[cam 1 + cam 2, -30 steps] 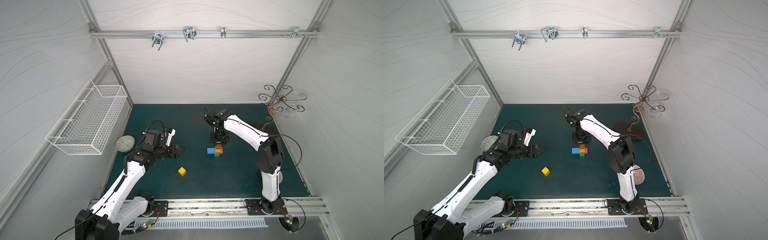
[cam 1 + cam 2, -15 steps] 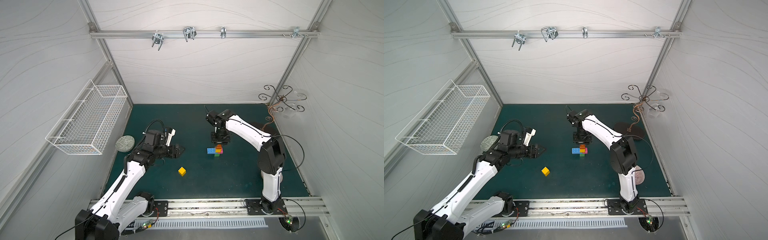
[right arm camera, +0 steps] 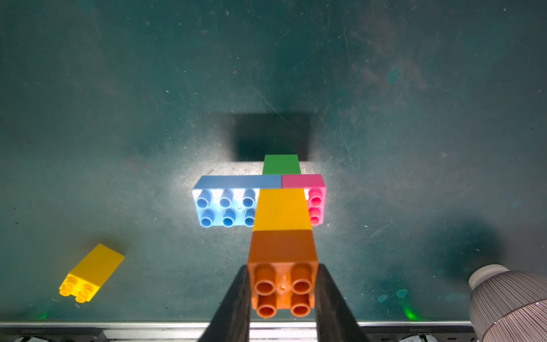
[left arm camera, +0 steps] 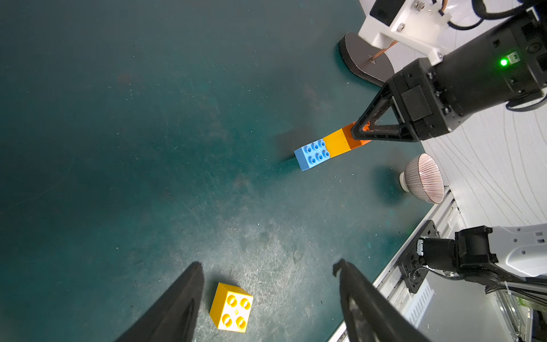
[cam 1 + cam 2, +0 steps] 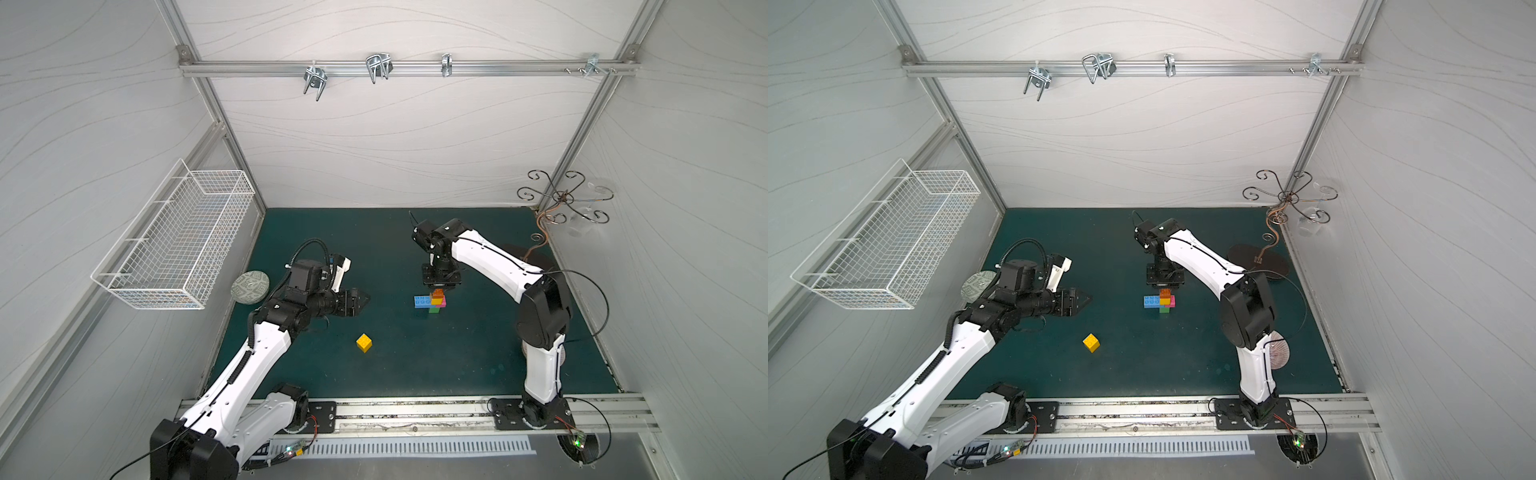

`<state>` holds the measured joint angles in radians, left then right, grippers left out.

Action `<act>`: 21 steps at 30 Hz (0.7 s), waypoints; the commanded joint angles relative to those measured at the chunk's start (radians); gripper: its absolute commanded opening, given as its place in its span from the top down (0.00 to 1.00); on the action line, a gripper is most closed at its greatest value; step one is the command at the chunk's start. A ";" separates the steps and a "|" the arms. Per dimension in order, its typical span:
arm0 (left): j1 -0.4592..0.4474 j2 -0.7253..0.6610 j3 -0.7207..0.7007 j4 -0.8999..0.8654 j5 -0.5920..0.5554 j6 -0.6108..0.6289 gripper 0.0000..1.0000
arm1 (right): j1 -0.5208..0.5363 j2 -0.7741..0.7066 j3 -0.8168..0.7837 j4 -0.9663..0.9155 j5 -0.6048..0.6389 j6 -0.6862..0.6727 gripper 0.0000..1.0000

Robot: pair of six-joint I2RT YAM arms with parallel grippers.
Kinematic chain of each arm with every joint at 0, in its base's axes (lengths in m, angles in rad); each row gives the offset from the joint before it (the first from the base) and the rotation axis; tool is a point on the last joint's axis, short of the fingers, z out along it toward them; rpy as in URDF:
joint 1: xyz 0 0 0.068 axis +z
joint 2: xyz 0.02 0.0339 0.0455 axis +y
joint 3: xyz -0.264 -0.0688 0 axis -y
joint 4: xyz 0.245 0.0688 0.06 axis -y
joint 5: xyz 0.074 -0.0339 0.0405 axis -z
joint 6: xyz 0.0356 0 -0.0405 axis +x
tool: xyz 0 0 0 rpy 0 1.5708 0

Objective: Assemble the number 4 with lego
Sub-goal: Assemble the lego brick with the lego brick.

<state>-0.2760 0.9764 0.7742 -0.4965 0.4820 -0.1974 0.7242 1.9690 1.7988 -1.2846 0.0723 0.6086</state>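
My right pincer (image 3: 283, 281) is closed on the orange brick (image 3: 282, 266), one finger pressed against each side of it, the studs facing up at my wrist. That brick tops the number 4 (image 5: 431, 301), which sits near the middle of the green table (image 5: 415, 374), in front of my right arm. Under the orange brick comes a yellow brick (image 3: 282, 208). Below that the long blue brick (image 3: 225, 204) juts out to one side and the pink brick (image 3: 315, 192) butts against its end, and the green brick (image 3: 281, 164) is lowest, nearest the table. My left pincer (image 4: 266, 266) is open and holds nothing. It hangs above the table well apart from the cluster, pointing toward it. The loose yellow brick (image 4: 232, 308) lies on the table just below the gap between its fingers, touching neither, upright so that its studded top shows in my left wrist view. In both top views that brick (image 5: 1091, 343) lies between my two arms, nearer the front rail. A ribbed bowl (image 3: 509, 299) rests upright by my right arm's base.
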 commanded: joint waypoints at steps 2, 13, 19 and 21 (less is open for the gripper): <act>-0.005 -0.016 0.006 0.019 -0.014 0.016 0.26 | 0.000 0.027 0.030 -0.041 0.001 -0.002 0.67; -0.004 -0.016 0.007 0.017 -0.019 0.016 0.26 | 0.003 0.014 0.086 -0.042 0.012 0.003 0.60; -0.005 -0.018 0.007 0.017 -0.022 0.018 0.26 | 0.005 0.017 0.098 -0.053 0.021 -0.001 0.57; -0.005 -0.016 0.007 0.011 -0.025 0.021 0.26 | 0.008 0.005 0.107 -0.059 0.031 -0.003 0.55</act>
<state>-0.2764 0.9749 0.7738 -0.4973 0.4644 -0.1947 0.7250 1.9823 1.8713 -1.3006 0.0788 0.6090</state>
